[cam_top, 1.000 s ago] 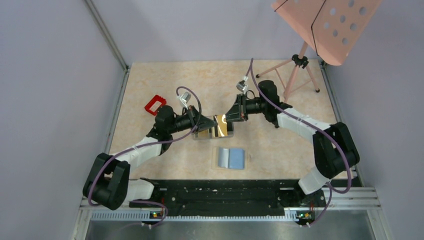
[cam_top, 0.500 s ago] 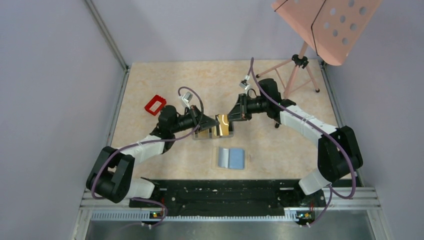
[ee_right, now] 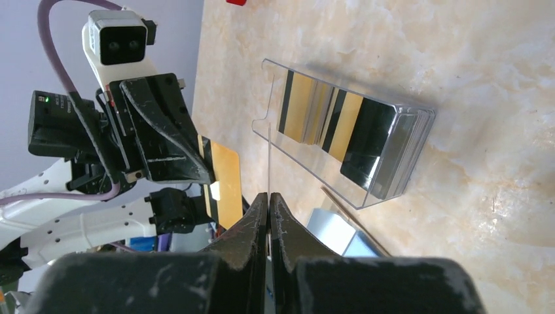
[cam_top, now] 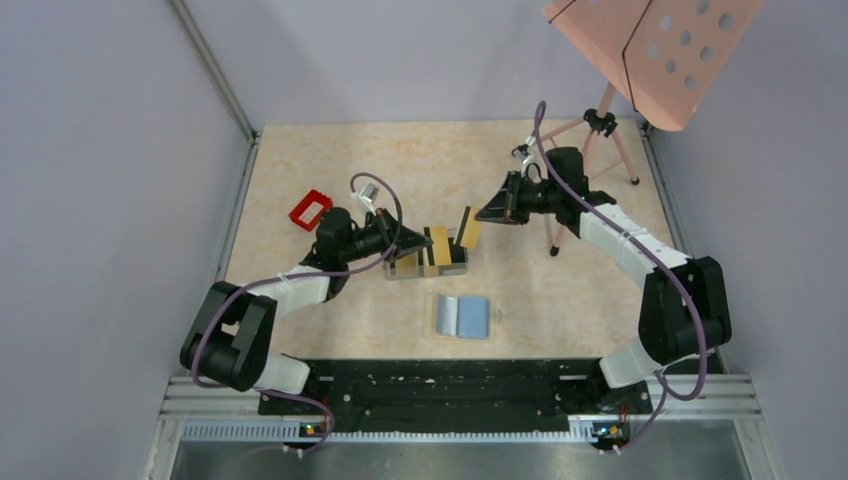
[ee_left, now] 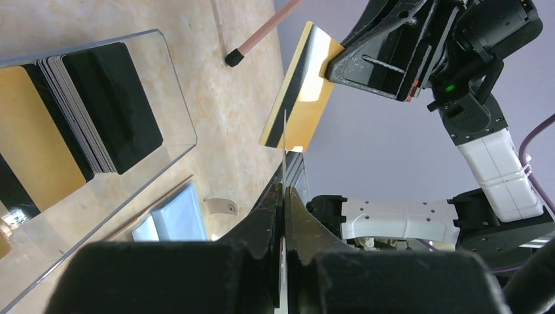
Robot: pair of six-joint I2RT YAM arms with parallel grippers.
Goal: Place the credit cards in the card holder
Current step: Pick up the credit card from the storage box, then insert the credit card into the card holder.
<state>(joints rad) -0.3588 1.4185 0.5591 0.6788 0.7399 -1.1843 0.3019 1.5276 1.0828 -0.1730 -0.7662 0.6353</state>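
gold glossy card (ee_left: 302,91), thin rectangle, pinched by right gripper (ee_left: 335,60).

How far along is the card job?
Done: nothing yet; the card holder lies open, no card visible in it. In hand: left gripper shut on a gold card, right gripper shut on another gold card, both near the clear box. Left: seat those two, then the stack in the box.

We see one gold card (cam_top: 468,228) held up in the right pincer (cam_top: 479,217), a second gold card (cam_top: 440,245) in the left pincer (cam_top: 427,246); the wallet (cam_top: 460,316) lies open, blue lining up.
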